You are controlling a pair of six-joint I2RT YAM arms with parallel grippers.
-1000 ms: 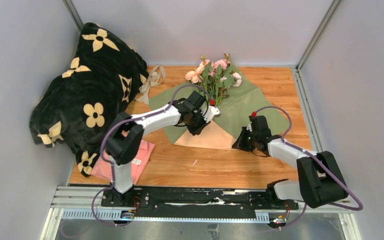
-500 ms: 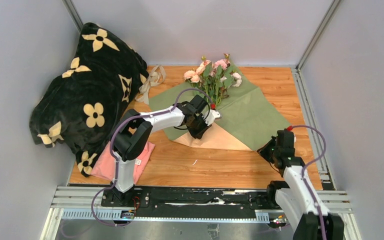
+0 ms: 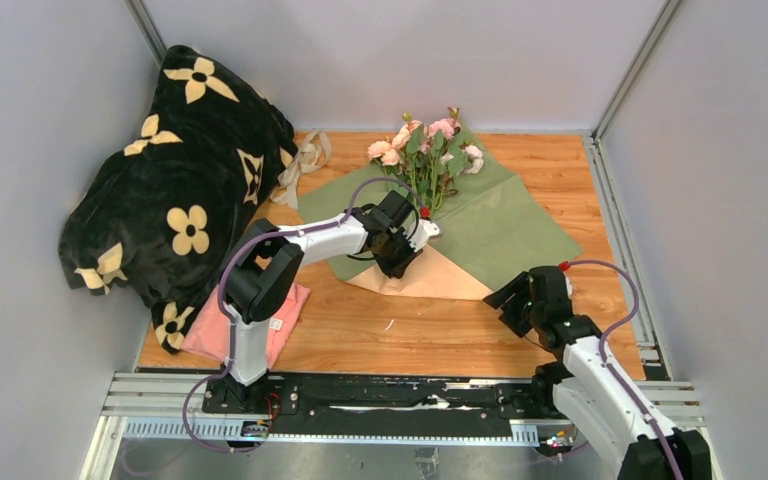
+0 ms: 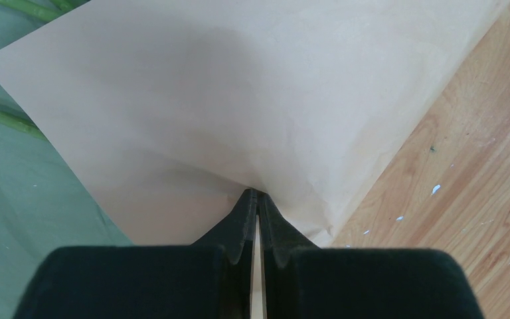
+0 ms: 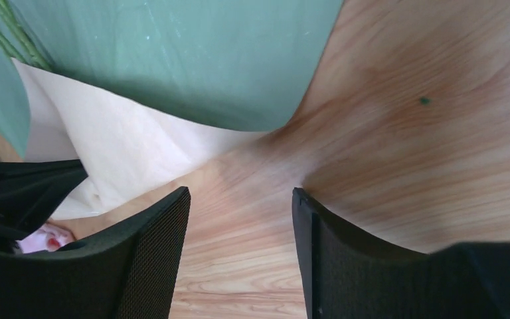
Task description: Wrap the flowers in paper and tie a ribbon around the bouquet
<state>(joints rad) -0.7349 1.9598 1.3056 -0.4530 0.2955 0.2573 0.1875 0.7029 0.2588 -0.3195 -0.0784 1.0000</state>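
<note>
Your L gripper (image 4: 256, 201) pinches the paper (image 3: 505, 228) by its peach flap, just beside the flowers (image 3: 423, 152) lying on its green side — your R gripper (image 5: 239, 194), jaws apart, sits over the table (image 3: 430, 335) off the paper's near-right edge.

No legible text; white label (image 3: 274, 324) on pink cloth (image 3: 291, 304) unreadable.

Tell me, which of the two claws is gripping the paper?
The left gripper: its jaws are shut on a peach flap of the paper. The right gripper hangs open over the table, holding nothing.
</note>
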